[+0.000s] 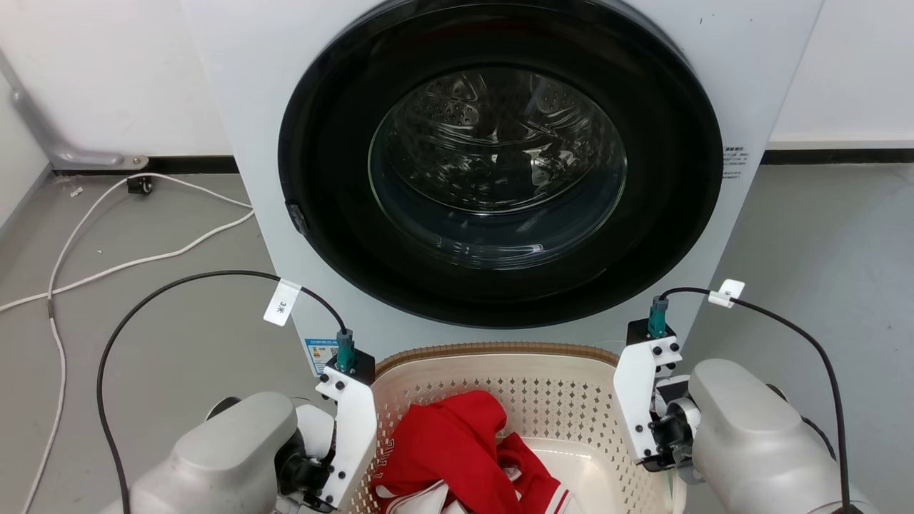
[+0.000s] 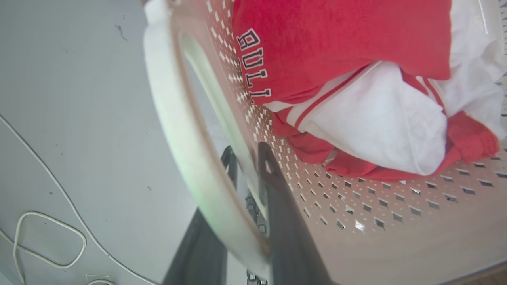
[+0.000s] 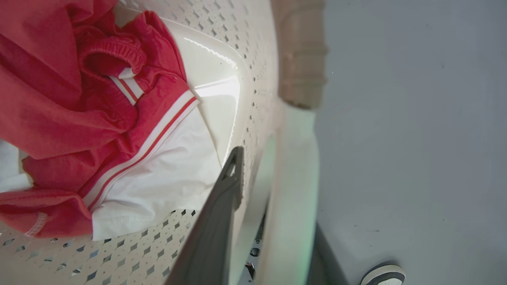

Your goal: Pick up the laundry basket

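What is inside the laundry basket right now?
The laundry basket holds a crumpled pile of red and white clothes, one red piece bearing lettering. Bare basket floor shows beside it. Anything under the pile is covered, so I cannot tell.

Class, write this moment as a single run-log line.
phase: grasp | left gripper: shut on handle of laundry basket | right gripper: same, other handle | load: red-white clothes | lift: cannot tell
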You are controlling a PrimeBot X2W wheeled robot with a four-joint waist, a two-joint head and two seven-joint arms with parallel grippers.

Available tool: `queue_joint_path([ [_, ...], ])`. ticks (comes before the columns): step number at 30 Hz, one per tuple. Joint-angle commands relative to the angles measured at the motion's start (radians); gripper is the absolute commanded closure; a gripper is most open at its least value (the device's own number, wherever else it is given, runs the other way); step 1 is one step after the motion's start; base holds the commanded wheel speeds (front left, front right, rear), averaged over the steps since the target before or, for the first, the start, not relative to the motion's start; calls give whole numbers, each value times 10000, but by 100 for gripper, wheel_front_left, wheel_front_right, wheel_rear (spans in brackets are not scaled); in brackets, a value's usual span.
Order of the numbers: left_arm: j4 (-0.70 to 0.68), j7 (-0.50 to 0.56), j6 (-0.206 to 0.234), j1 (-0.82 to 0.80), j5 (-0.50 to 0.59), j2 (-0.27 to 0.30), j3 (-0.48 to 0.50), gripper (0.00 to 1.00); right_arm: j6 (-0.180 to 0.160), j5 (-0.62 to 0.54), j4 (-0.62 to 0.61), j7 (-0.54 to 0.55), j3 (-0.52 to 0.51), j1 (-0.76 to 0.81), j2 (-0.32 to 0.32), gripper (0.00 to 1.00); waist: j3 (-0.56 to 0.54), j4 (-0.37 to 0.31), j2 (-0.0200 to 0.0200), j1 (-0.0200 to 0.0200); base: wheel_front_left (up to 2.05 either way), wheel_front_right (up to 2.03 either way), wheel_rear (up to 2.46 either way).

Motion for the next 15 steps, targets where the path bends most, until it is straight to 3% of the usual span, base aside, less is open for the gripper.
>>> queue_joint_path([
  [1, 33, 99, -49, -13, 57, 122, -107, 100, 34, -3, -49, -57, 63, -186, -89, 100, -6, 1, 0, 0, 0, 0, 0],
  [15, 124, 250, -49, -157, 116, 63, -106, 100, 32, 167, 14, -133, 240, -221, -90, 100, 5, 7, 0, 0, 0, 0, 0],
])
